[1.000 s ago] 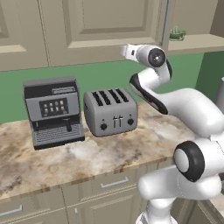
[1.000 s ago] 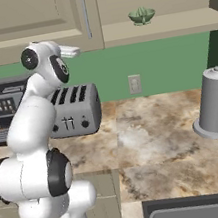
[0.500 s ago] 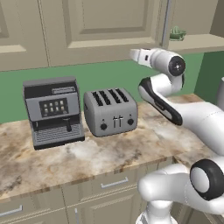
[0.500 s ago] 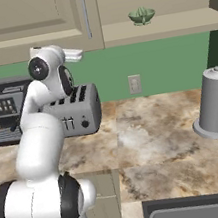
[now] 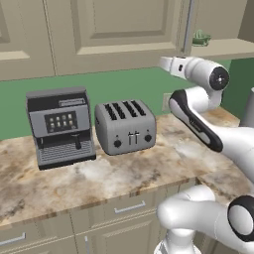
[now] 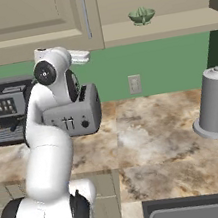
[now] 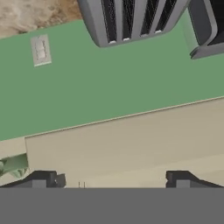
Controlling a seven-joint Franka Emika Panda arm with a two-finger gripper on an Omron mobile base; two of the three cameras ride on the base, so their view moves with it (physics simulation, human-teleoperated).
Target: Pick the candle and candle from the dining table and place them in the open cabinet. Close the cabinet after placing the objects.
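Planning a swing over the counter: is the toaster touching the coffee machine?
Apart. The left base view shows a strip of bare countertop between the toaster and the coffee machine.

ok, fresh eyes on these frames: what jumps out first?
The big white arm, rising over the marble counter and bending back toward the beige wall cabinets, its open gripper empty. Next, the silver four-slot toaster beside the dark coffee machine against the green wall. Also a small green bowl on the open shelf and a grey canister at right.
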